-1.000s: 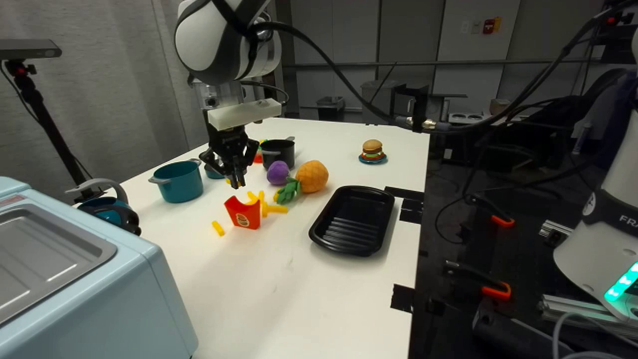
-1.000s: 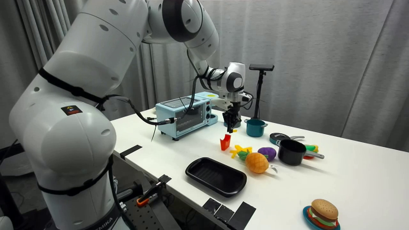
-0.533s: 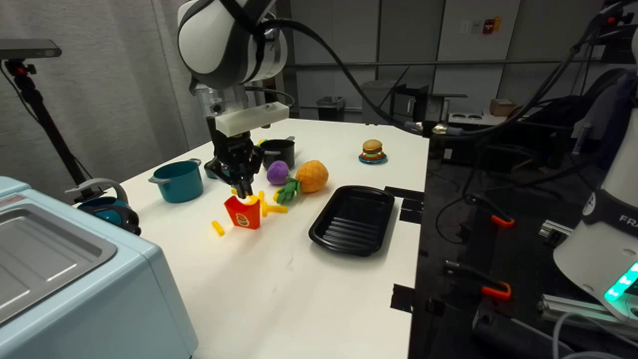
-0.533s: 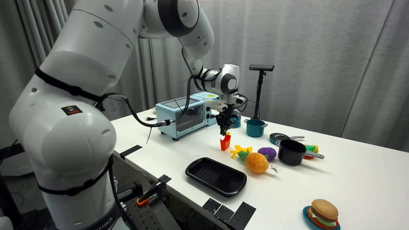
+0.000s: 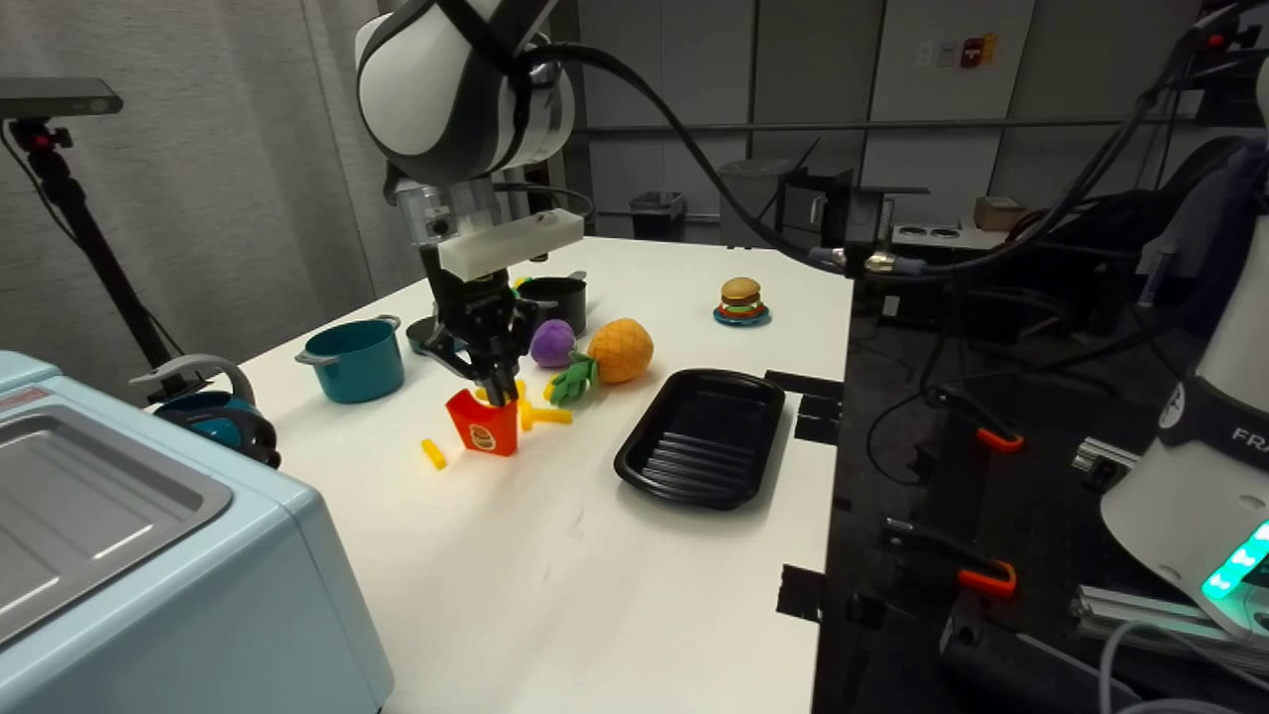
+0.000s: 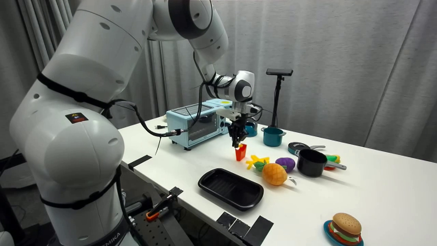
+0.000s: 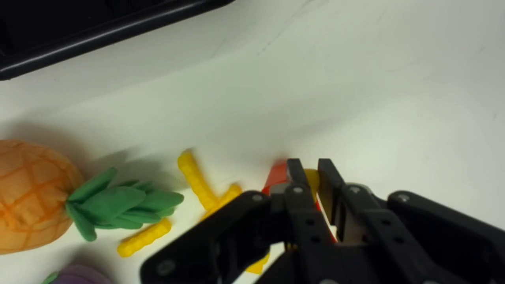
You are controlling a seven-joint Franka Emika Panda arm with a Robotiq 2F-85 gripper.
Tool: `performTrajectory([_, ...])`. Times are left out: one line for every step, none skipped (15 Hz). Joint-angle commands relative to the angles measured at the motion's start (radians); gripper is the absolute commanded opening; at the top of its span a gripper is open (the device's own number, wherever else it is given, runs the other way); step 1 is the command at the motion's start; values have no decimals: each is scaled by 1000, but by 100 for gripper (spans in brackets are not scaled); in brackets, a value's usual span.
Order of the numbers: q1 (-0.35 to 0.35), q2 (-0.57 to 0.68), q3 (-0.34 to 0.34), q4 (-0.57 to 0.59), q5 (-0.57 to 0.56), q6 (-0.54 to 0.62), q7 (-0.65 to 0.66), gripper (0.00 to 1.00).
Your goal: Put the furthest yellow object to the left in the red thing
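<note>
My gripper is shut on a small yellow piece held between its fingertips. That piece also shows in both exterior views. The red carton stands upright on the table. My gripper is just over the carton's top, very close to its rim; I cannot tell whether the held piece is inside the mouth. In the wrist view the carton is partly hidden under the fingers. Another loose yellow piece lies on the table left of the carton in an exterior view.
Several yellow pieces lie piled beside the carton, near an orange pineapple and a purple toy. A black tray, a teal pot, a dark pot and a light blue toaster oven stand around.
My gripper has moved toward the red carton and down to its top, carrying the yellow piece. The carton and the other things have not moved.
</note>
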Motion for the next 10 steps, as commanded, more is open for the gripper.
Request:
performTrajectory([-2, -4, 5, 13, -9, -51, -8, 3])
performTrajectory([-7, -4, 4, 17, -8, -63, -13, 3])
performTrajectory([-8, -3, 4, 20, -8, -70, -13, 3])
performTrajectory([-8, -2, 4, 23, -8, -77, -13, 3])
performTrajectory([-9, -1, 4, 25, -7, -81, -14, 3])
performTrajectory([-10, 1, 3, 29, -7, -86, -13, 8])
performTrajectory([-11, 3, 3, 33, -6, -91, -12, 39])
performTrajectory([-16, 2, 0, 37, -7, -100, -15, 40])
performTrajectory([-18, 4, -1, 41, -7, -105, -16, 47])
performTrajectory([-21, 5, -2, 45, -6, -109, -19, 54])
